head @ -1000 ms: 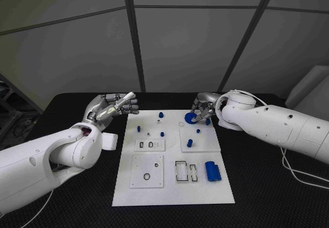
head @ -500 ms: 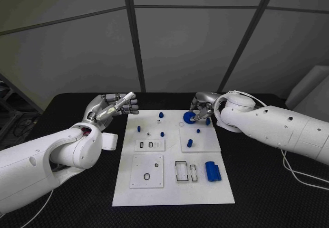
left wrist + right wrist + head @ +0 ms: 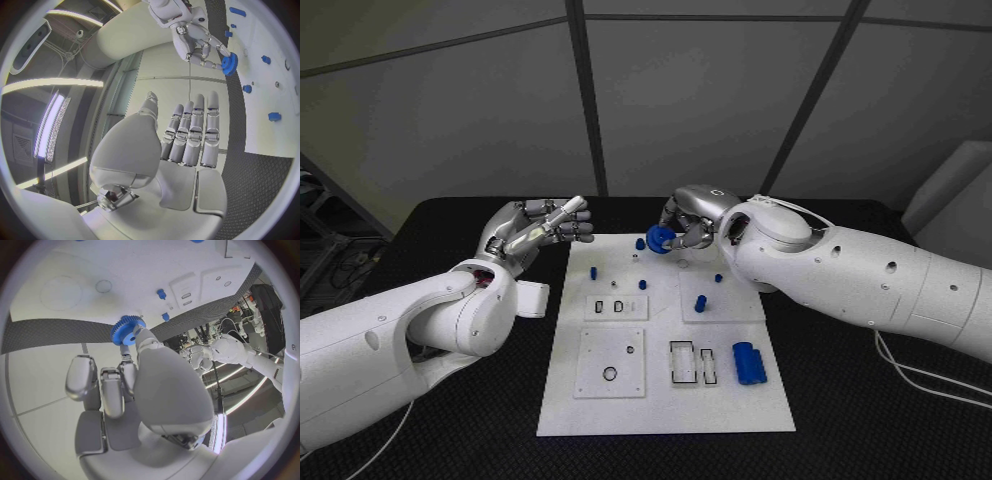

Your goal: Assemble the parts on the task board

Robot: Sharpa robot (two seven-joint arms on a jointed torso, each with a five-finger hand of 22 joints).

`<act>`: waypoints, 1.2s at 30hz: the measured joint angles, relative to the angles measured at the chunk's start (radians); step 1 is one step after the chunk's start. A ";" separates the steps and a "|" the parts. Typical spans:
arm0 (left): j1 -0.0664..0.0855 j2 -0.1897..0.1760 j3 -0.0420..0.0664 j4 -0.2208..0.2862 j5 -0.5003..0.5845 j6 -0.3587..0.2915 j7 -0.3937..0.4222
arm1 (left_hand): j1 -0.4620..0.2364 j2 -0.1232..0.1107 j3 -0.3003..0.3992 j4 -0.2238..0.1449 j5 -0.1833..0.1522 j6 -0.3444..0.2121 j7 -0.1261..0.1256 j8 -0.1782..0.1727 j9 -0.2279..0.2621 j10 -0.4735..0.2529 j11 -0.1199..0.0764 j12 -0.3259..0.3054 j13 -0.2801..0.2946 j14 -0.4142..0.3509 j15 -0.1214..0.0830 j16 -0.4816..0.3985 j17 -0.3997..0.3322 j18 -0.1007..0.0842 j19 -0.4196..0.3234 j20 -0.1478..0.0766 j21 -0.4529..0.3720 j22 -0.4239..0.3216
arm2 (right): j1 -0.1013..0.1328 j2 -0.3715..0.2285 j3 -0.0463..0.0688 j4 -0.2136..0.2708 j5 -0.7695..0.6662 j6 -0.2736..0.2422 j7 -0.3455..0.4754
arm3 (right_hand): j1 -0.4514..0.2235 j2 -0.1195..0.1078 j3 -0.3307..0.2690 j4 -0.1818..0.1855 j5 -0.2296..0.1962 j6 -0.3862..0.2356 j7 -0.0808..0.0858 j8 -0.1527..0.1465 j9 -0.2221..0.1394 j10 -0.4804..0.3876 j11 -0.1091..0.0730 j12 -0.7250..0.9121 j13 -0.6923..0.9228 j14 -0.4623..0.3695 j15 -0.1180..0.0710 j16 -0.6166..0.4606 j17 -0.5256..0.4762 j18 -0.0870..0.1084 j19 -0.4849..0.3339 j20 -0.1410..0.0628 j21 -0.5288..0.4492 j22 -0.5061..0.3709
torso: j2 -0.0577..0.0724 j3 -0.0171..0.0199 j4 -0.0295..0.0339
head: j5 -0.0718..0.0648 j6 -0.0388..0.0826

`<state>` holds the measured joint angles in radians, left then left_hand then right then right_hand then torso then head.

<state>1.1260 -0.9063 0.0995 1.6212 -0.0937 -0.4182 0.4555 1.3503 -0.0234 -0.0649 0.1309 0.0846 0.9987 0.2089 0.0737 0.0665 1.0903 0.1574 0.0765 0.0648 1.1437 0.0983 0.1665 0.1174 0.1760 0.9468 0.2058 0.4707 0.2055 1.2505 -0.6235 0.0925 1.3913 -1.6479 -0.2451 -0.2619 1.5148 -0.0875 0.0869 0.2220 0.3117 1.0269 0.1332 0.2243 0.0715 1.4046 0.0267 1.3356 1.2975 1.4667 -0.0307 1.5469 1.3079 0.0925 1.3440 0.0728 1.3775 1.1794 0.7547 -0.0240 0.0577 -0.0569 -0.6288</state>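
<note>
A: Largest item on the list?

B: Black table [image 3: 848,400], carrying everything else. On its middle lies the white task board [image 3: 668,410], a long plate running away from the robot.

A: Next in size?

B: The two hands. Right hand [image 3: 687,222]: raised above the far end of the task board, near its middle line, fingers closed around a blue gear [image 3: 659,238]. The right wrist view confirms it, the toothed gear [image 3: 127,330] pinched at the fingertips with the board lying beyond. The left wrist view shows the same gear [image 3: 229,63] in that hand [image 3: 201,47], clear of the board surface.

A: And the left hand?

B: Left hand [image 3: 538,228]: held up beside the board's far left corner, over the table. In the left wrist view its fingers [image 3: 195,131] stand straight, side by side, with nothing in them.

A: Fixtures on the board?

B: Three raised white tiles: a near-left tile [image 3: 610,380] with a dark ring and a small hole, a middle-left tile [image 3: 612,307] with two small slots, a middle-right tile [image 3: 723,305] with a blue peg [image 3: 700,301] standing in it. A pair of rectangular slots [image 3: 689,362] sits toward the near right.

A: Loose parts?

B: A blue cylinder [image 3: 749,361], lying just right of the rectangular slots. Smaller blue pegs [image 3: 593,271] stand toward the far end of the board, well apart from each other.
</note>
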 measured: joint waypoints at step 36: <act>0.000 0.006 0.000 -0.004 0.000 0.005 -0.002 | 0.000 0.008 0.000 0.000 0.000 0.000 0.000 0.001 0.000 0.000 0.000 0.000 0.000 0.000 0.000 0.000 0.000 0.000 0.000 0.000 0.000 -0.002 | -0.016 0.172 -0.041 -0.148 -0.057 0.030 -0.013 | -0.043 -0.027 0.022 0.008 -0.001 0.011 -0.003 -0.044 -0.007 -0.017 0.016 -0.029 -0.032 0.000 0.000 0.000 0.000 0.000 -0.004 0.004 0.000 -0.012 | 0.001 0.0008 0.0006 | 0.007 -0.007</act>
<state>1.1260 -0.9004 0.0995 1.6169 -0.0938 -0.4129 0.4530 1.3501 -0.0154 -0.0649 0.1309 0.0846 0.9988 0.2089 0.0744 0.0666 1.0903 0.1574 0.0765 0.0648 1.1436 0.0983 0.1665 0.1171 0.1759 0.9468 0.2058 0.4707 0.2037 1.2342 -0.4514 0.0519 1.2435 -1.7044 -0.2149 -0.2752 1.4715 -0.1141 0.1089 0.2302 0.3108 1.0377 0.1307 0.1802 0.0644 1.3881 0.0431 1.3067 1.2657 1.4667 -0.0304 1.5469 1.3075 0.0929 1.3402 0.0767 1.3775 1.1673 0.7556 -0.0232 0.0583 -0.0500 -0.6361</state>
